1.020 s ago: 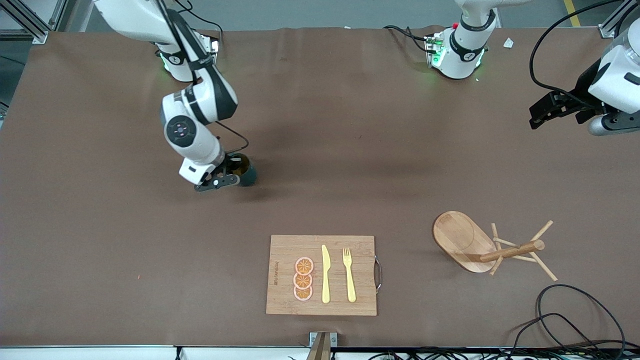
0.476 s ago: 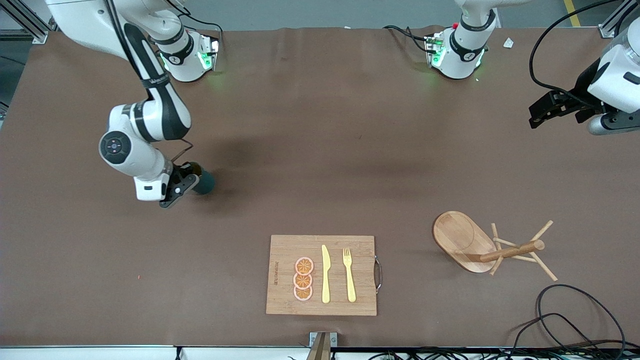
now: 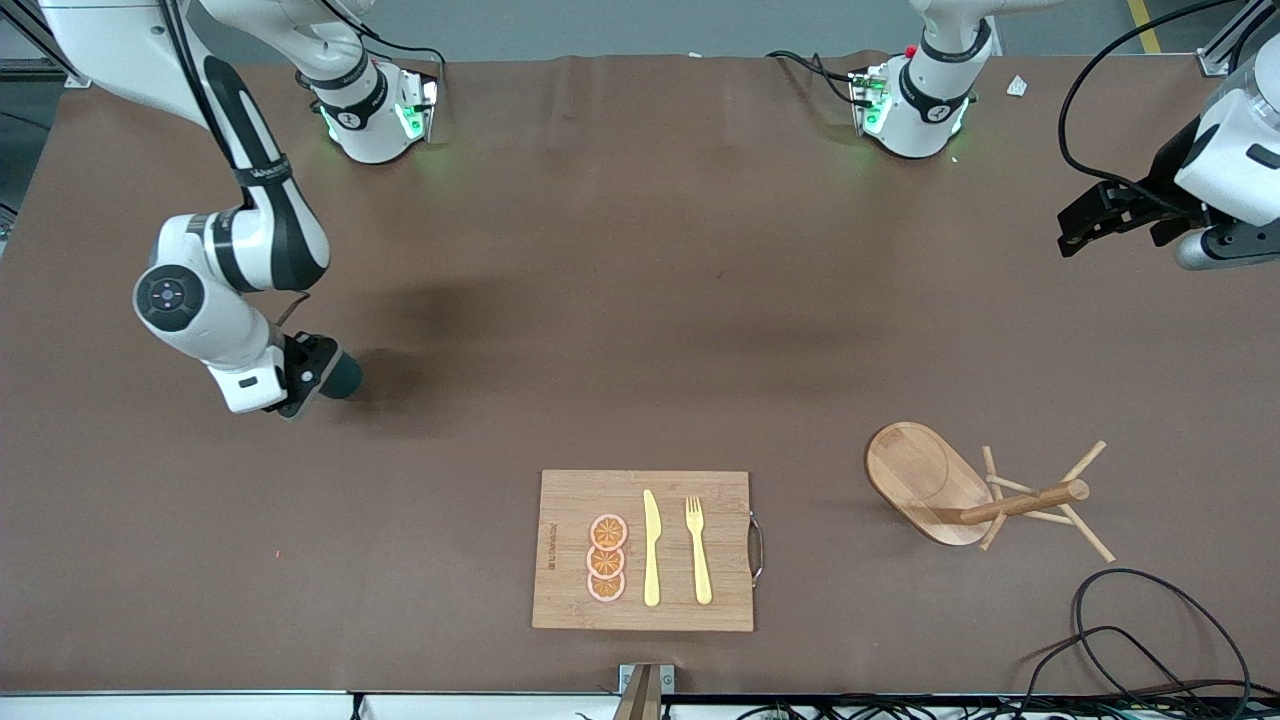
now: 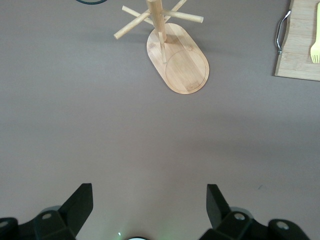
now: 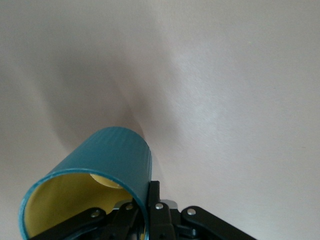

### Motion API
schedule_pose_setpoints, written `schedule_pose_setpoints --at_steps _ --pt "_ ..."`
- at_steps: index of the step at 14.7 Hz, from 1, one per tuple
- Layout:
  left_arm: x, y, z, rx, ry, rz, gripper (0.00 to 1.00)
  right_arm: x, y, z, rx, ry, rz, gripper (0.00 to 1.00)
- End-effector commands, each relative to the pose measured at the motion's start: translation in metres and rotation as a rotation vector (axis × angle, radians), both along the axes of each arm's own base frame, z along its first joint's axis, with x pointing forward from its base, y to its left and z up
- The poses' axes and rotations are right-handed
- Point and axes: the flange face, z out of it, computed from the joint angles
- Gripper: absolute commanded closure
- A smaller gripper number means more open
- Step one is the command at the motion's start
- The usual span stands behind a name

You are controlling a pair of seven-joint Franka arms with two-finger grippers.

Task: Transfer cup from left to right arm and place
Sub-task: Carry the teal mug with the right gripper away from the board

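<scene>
Presently, right gripper (image 3: 300,385): fingers (image 5: 152,197) pinched shut on the rim of the cup (image 3: 338,374), held tilted over the table (image 3: 620,300) at the right arm's end. Left gripper (image 3: 1090,225): fingers (image 4: 80,202) spread wide, holding nothing, waiting in the air over the left arm's end. Chopping board (image 3: 570,500): knife (image 3: 651,548), fork (image 3: 698,550), orange slices (image 3: 606,558). Wooden mug rack (image 3: 925,480): at the board's 3 o'clock in the front view.
</scene>
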Motion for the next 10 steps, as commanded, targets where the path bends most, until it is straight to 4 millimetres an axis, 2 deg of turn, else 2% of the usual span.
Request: schedule_pose_setpoints --at_steps 1,5,8,10 --pt "-0.008 -0.002 0.006 -0.013 0.003 -0.01 0.0 0.005 -0.019 -0.001 -0.01 -0.006 0.078 0.99" --pt "-0.01 -0.009 0.003 -0.011 0.014 -0.022 0.0 0.006 -0.036 -0.016 -0.02 0.003 0.081 0.99" --pt "-0.009 -0.009 0.003 -0.011 0.014 -0.023 0.0 0.01 -0.046 -0.016 -0.026 -0.005 0.071 0.99" --pt "-0.009 -0.009 0.002 -0.011 0.015 -0.022 0.0 0.017 -0.056 -0.024 -0.027 0.0 0.054 0.98"
